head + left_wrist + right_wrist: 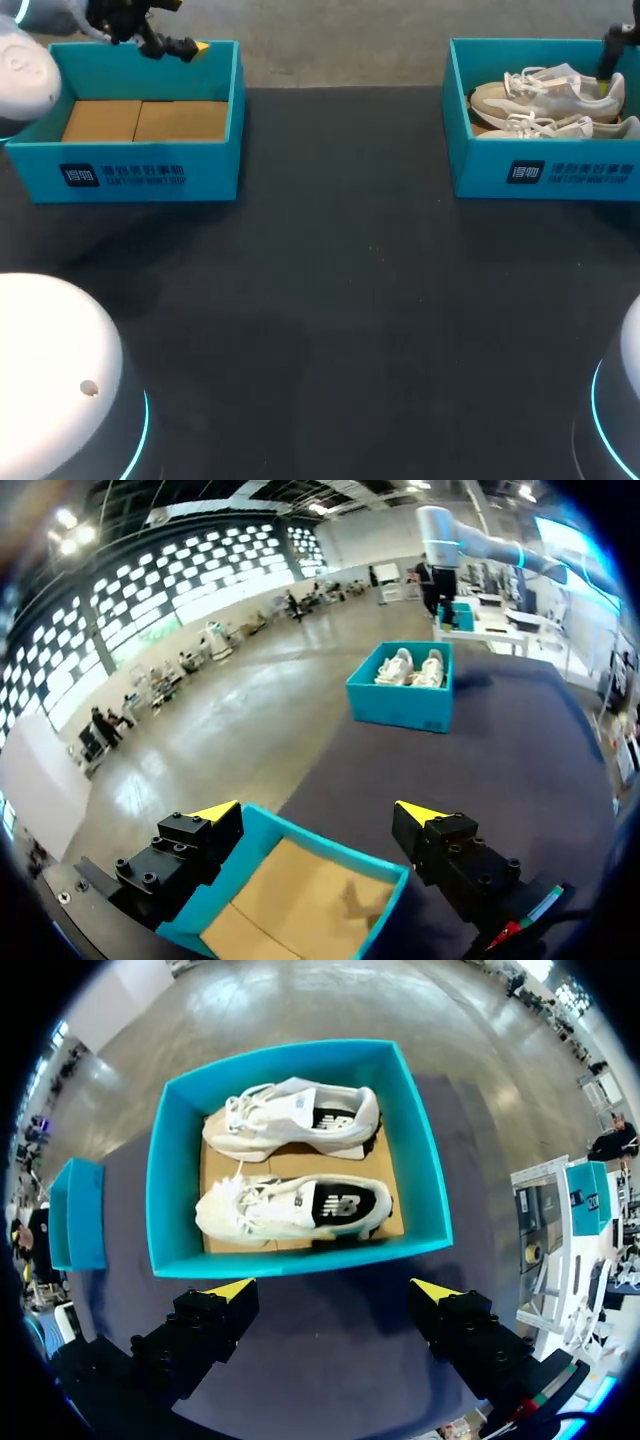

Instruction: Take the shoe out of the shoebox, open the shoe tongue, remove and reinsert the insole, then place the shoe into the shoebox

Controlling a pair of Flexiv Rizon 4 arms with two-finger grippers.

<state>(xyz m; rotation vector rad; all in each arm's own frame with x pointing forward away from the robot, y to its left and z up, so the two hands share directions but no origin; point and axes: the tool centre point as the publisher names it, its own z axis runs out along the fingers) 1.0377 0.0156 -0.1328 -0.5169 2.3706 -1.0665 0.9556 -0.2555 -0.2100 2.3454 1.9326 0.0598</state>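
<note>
My right gripper (332, 1290) has its yellow-tipped fingers spread wide, and only the dark table (340, 300) shows between them. Just ahead of those fingers sits the teal shoebox (300, 1260), open at the top. The pair of cream sneakers lies inside it on a brown cardboard floor. The nearer sneaker (290, 1208) and the farther sneaker (295, 1120) lie side by side on their soles, toes turned the same way, white laces loose over the tongues. From the head view that arm hangs at the shoebox's far corner (I can't tell whether it touches the rim). My left gripper (318, 812) is likewise parted, fingers well apart and clamped on nothing. It hovers over a corner of a second teal box (300, 835). One finger is above the box wall and the other is over the table beside it. This box shows a brown cardboard floor too. The two boxes stand well apart along the table's far edge, the second box on my left and the shoebox with the sneakers on my right.
</note>
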